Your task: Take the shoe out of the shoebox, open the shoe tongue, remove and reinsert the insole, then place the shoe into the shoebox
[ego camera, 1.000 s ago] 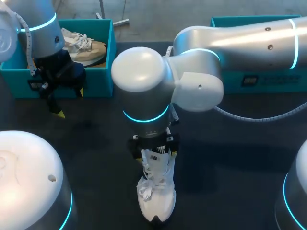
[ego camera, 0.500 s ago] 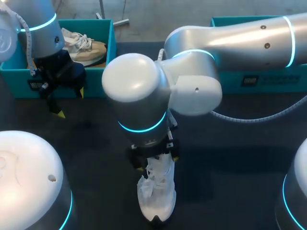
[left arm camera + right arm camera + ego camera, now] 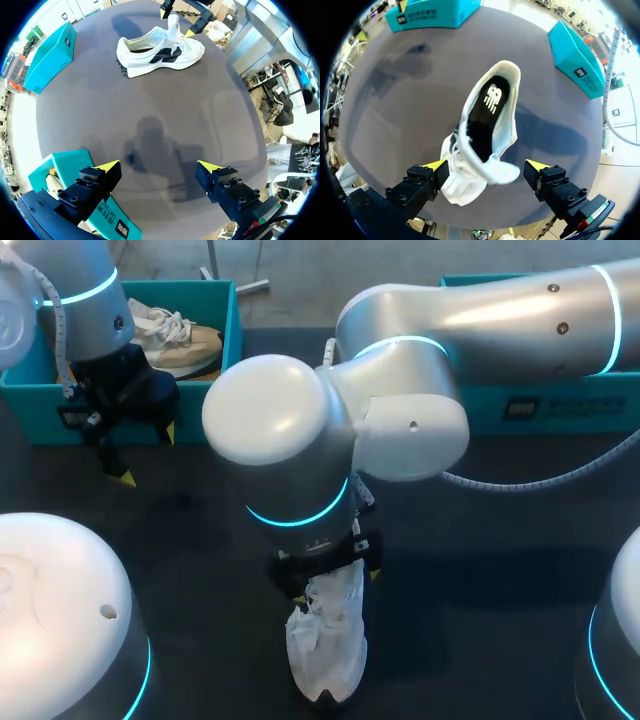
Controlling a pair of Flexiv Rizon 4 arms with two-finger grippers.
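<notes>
A white shoe (image 3: pixel 327 645) with a black side mark stands on its sole on the dark table, toe toward the front edge. My right gripper (image 3: pixel 330 575) hangs open just above its laces. In the right wrist view the shoe (image 3: pixel 506 107) lies ahead of the right gripper (image 3: pixel 486 166), with the black insole (image 3: pixel 487 112) showing inside and the tongue and laces between the spread fingers, untouched. My left gripper (image 3: pixel 148 455) is open and empty by the teal shoebox (image 3: pixel 215 405). The left wrist view shows the left gripper (image 3: pixel 159 167) far from the shoe (image 3: pixel 160 50).
The teal shoebox at the back left holds a second shoe (image 3: pixel 175 335) with a tan sole. Another teal box (image 3: pixel 540 405) lies at the back right, under my right arm. Dark tabletop (image 3: pixel 190 540) lies between the left gripper and the white shoe.
My right arm has shifted forward and higher over the white shoe, so its gripper now covers more of the laces. The left arm and the shoe have stayed put.
</notes>
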